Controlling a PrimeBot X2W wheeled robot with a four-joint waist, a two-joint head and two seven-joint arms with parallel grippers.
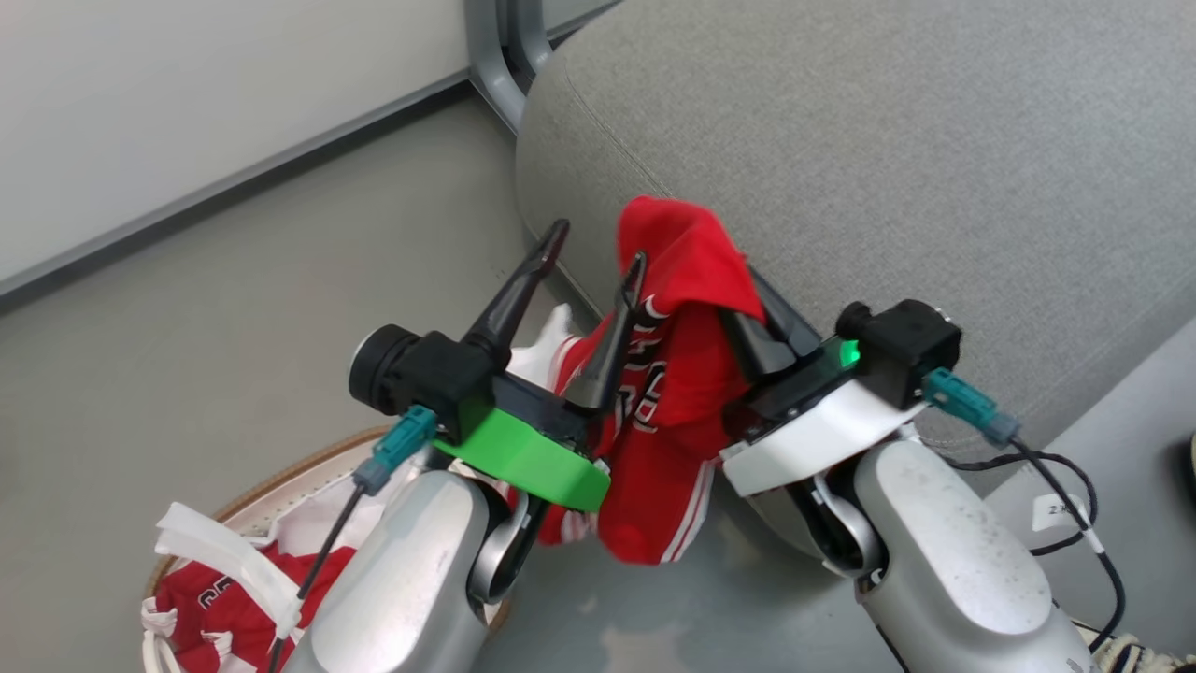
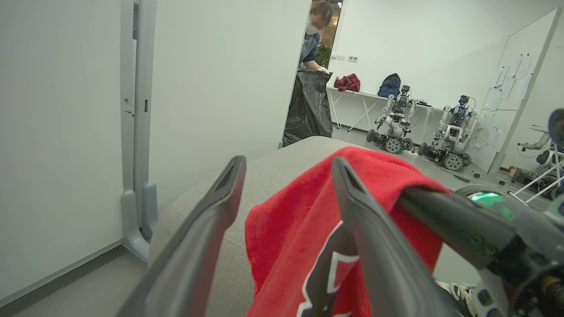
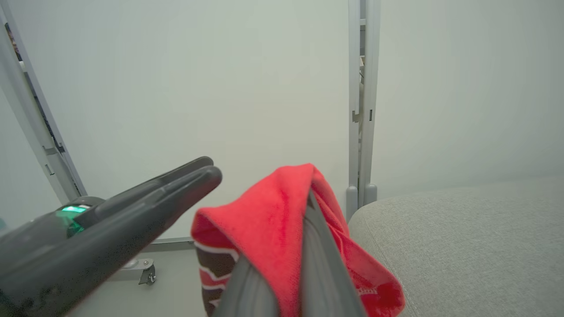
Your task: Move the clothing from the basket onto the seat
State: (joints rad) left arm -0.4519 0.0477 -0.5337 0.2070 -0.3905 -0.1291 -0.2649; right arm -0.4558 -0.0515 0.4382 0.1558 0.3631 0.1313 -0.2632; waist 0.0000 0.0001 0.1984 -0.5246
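Head view first: the right jaws are clamped tight on a red sports jersey with white stripes and black lettering (image 1: 677, 393). It's bunched over their tips and hangs down right at the near left edge of the big grey fabric sofa seat (image 1: 888, 140), above the grey floor (image 1: 234, 308); can't tell if the cloth actually touches the seat. The left jaws sit just to the left of it, spread wide with nothing in them. One finger of that pair overlaps the jersey, but I can't say whether it's touching. At the near left, the small oval white plastic basket with the brown woven rim (image 1: 280, 475) sits on the floor, with more red jersey clothing (image 1: 201, 598) and a white sheet (image 1: 313, 519) inside. In the left wrist view the two long dark fingers (image 2: 207, 229) stand well apart and empty. The jersey is right behind one of them, draped over the right jaws coming in from the right, with the seat behind. Far back, a person (image 2: 313, 39) stands by a black bag (image 2: 308, 105), and two wheeled robots (image 2: 394, 127) are parked near a white table (image 2: 365, 93). In the right wrist view that arm's own fingers are pressed together with the red cloth folded over them. The seat is on the right, a white wall panel (image 3: 198, 88) is behind, and the left jaws poke in from the left.
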